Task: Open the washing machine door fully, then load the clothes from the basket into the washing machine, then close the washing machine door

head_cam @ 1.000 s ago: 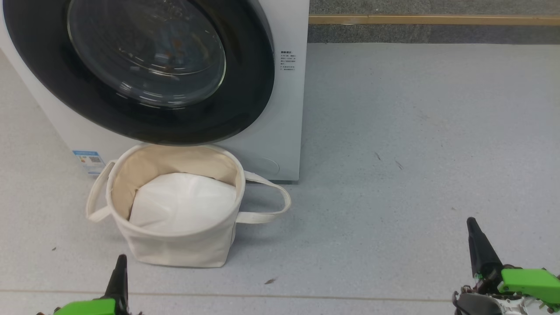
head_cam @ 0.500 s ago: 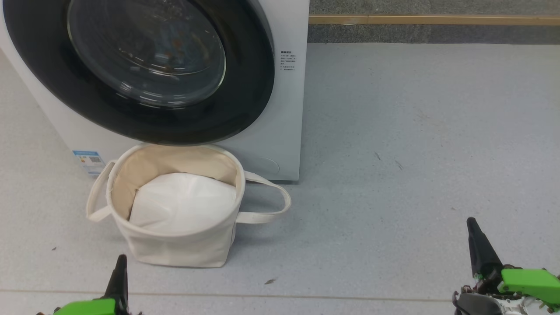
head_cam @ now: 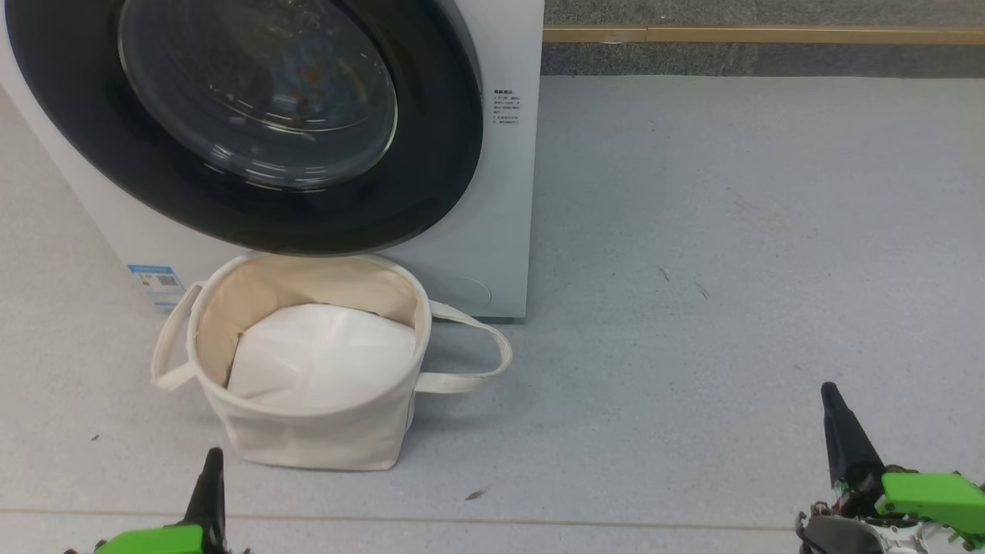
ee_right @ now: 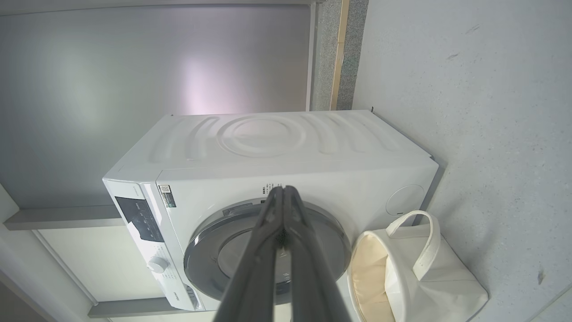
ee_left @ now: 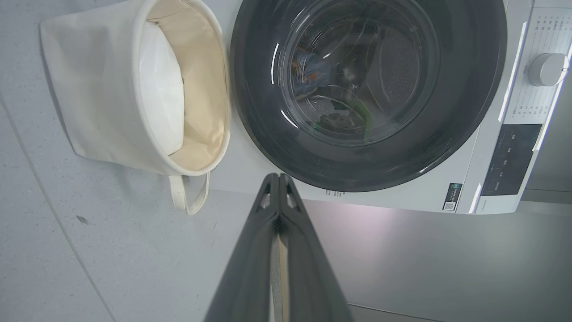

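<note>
The large round washing machine door (head_cam: 258, 100) with a glossy black rim sits closed at the upper left of the head view, with light blue clothes (ee_left: 310, 74) behind its glass. The left fingers (head_cam: 208, 485), at the lower left, are nearer to it than the right fingers (head_cam: 846, 438). Both pairs are clenched and hold nothing.

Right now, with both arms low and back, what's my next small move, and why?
Probably none; I would leave the arms parked. The washing machine door looks shut flush, the basket holds white padding, and the clothes seem to show as blue fabric behind the glass. Both jaws are shut and empty.
</note>
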